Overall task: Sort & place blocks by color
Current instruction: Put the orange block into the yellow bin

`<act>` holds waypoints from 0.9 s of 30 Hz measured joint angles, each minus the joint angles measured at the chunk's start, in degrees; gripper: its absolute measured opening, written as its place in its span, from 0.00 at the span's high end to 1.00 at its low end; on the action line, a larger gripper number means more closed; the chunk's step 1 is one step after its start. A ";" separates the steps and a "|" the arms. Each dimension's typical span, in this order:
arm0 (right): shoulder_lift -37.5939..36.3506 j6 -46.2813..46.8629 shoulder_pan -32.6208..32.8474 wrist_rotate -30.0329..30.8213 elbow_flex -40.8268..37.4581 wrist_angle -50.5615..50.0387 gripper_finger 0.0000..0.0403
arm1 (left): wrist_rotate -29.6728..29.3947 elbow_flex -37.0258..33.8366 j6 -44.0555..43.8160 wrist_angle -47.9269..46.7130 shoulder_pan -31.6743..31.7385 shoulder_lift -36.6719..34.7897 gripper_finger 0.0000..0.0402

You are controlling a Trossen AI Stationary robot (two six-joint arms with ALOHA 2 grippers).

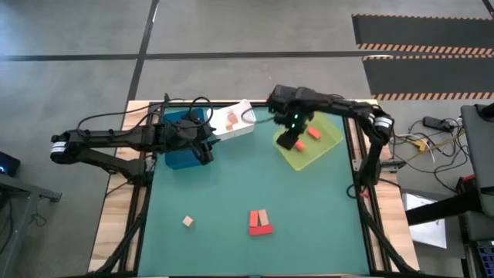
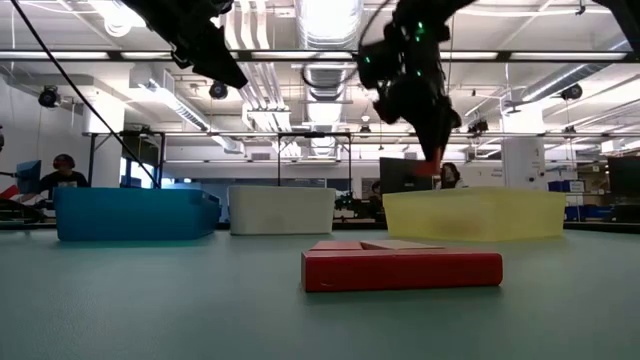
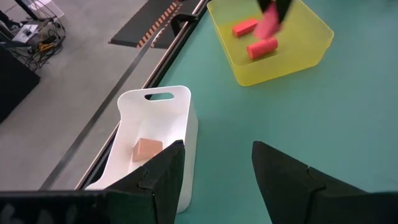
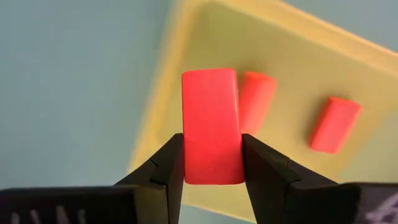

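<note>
No legible text, labels, brands or numbers in any view. Bins, blocks, arms and table carry no readable markings; signage in the far room is too small to read.

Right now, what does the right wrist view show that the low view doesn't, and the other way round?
Only the right wrist view shows two red blocks already inside the yellow bin. Only the low view shows the blue bin, the white bin and a red bar lying on the table. Both show the yellow bin and the right gripper over it, shut on a red block.
</note>
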 joint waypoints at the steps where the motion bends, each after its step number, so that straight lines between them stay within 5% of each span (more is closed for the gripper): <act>1: 0.00 -0.78 -1.91 -0.01 -0.43 0.04 0.70 | 0.00 0.00 0.00 0.02 0.01 0.02 0.57; 12: 0.00 -5.49 -16.12 0.00 -7.52 0.96 0.70 | 0.00 0.00 -0.04 0.00 0.00 0.02 0.57; 27: 0.00 -5.36 -17.63 -0.15 -18.40 14.16 0.67 | 0.00 0.00 -0.04 0.02 0.00 0.02 0.57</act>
